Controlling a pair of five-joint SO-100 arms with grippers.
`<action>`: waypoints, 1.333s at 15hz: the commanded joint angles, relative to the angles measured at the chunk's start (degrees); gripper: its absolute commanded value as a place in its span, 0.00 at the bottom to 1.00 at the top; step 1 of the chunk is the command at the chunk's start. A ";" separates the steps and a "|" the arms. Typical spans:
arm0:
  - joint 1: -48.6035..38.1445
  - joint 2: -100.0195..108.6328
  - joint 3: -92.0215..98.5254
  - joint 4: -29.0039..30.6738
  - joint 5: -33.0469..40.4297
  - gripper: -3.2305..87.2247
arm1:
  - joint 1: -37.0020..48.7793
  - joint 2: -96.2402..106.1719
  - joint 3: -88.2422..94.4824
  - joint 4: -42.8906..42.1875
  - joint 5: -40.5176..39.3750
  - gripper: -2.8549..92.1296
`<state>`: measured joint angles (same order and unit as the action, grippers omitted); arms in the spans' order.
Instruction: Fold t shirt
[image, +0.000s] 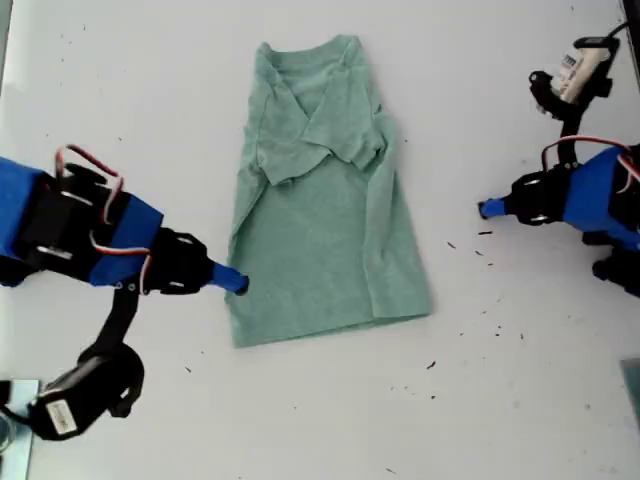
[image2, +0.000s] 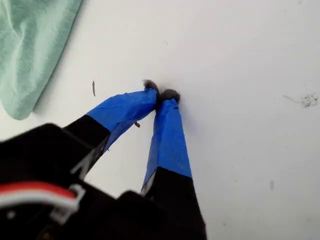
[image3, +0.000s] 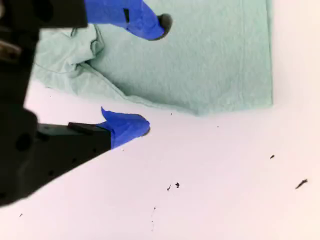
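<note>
Wide-spread, my second hand (image3: 154, 75) at t shirt (image3: 220, 55) edge, my first hand (image2: 162, 95) closed, empty, apart

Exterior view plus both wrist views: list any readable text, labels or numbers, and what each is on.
Nothing can be read in these frames.
lower-left sticker, white, on an arm's wrist camera at the exterior view's lower left: dark marks, too blurred to read.
upper-right sticker, white, on an arm's wrist camera at the exterior view's upper right: dark marks, too blurred to read.
t shirt: plain, no print or tag showing in any view.
</note>
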<state>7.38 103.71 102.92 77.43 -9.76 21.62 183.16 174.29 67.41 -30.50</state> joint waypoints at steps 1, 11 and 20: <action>-2.37 -2.46 2.72 -8.70 1.58 0.34 | 0.18 6.33 2.20 3.25 0.79 0.06; -4.04 -2.99 7.38 -13.18 -0.35 0.03 | -0.44 10.99 3.08 5.71 1.14 0.06; -5.89 -35.86 -55.28 0.97 10.90 0.03 | -0.53 12.22 3.34 6.33 1.41 0.06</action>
<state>1.23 77.08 68.73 78.75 -1.67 21.62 194.41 175.17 73.21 -29.71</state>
